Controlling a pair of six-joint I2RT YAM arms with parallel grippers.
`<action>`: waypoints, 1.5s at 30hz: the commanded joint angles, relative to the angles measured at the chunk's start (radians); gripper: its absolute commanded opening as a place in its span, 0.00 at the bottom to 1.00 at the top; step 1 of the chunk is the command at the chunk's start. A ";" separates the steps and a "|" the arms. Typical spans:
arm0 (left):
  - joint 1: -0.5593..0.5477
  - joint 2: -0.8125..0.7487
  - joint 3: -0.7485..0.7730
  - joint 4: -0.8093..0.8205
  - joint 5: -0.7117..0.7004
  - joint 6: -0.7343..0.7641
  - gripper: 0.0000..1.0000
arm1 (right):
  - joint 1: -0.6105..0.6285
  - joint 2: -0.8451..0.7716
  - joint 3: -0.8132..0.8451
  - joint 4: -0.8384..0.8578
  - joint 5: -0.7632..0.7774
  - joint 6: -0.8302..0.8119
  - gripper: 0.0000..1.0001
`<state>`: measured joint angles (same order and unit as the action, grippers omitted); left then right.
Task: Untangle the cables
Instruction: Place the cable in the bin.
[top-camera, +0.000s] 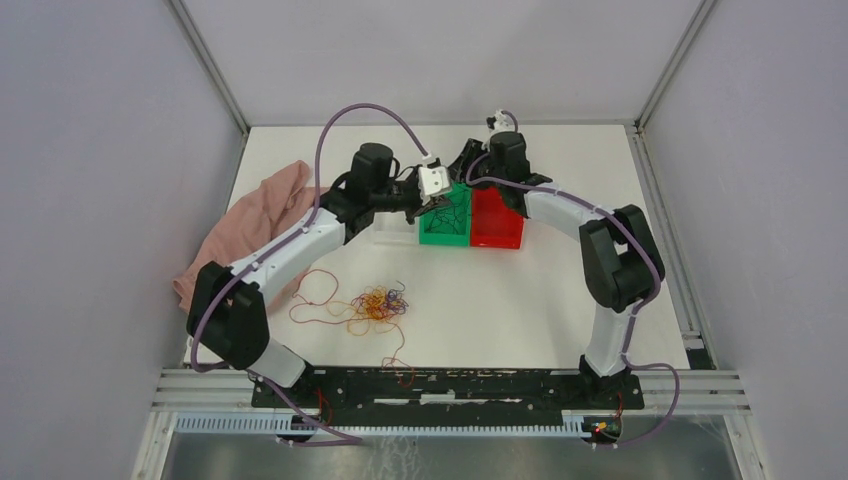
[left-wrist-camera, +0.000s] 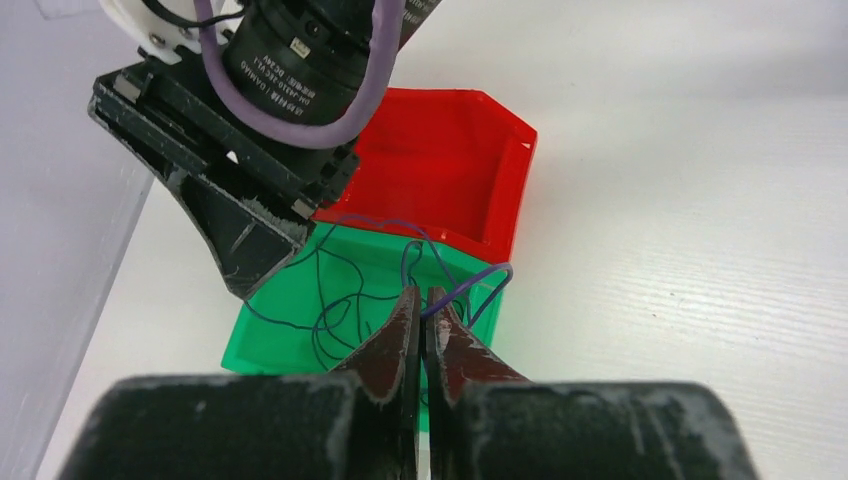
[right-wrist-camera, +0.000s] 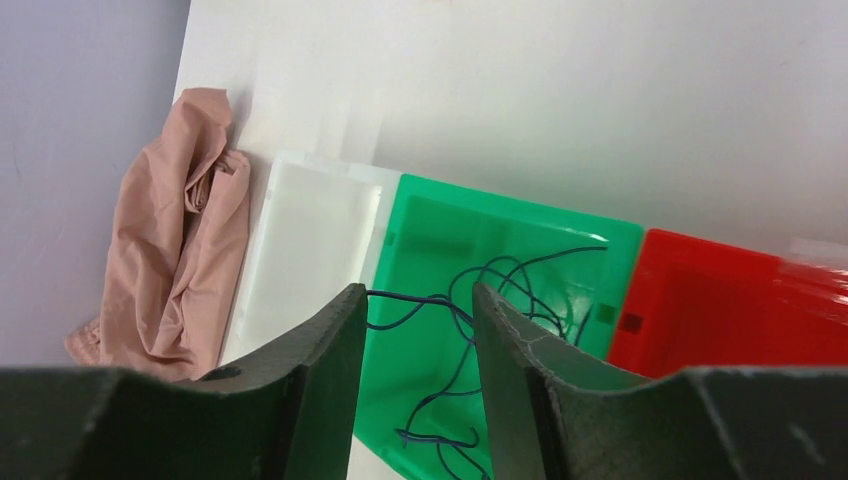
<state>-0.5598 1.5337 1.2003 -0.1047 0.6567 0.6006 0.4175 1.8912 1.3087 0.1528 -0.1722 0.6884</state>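
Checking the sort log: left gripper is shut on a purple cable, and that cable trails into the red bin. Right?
Not quite. In the left wrist view the purple cable trails into the green bin, not the red bin, which looks empty. The left gripper is indeed shut on it.

Overhead, the left arm (top-camera: 300, 240) hides much of the white bin (top-camera: 395, 235), and the cables (top-camera: 378, 303) blur into one tangle.
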 joint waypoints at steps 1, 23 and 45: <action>0.000 -0.033 -0.012 0.011 -0.033 0.056 0.03 | 0.038 0.022 0.050 0.066 -0.034 0.004 0.47; 0.003 0.268 0.143 0.183 -0.407 -0.048 0.03 | -0.033 -0.152 -0.005 0.021 0.139 -0.026 0.57; -0.015 0.418 0.339 -0.165 -0.361 0.041 0.70 | -0.157 -0.422 -0.309 0.101 0.113 0.048 0.48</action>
<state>-0.5831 2.0270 1.4586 -0.1661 0.2230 0.5999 0.2653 1.5150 0.9661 0.1978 -0.0311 0.7364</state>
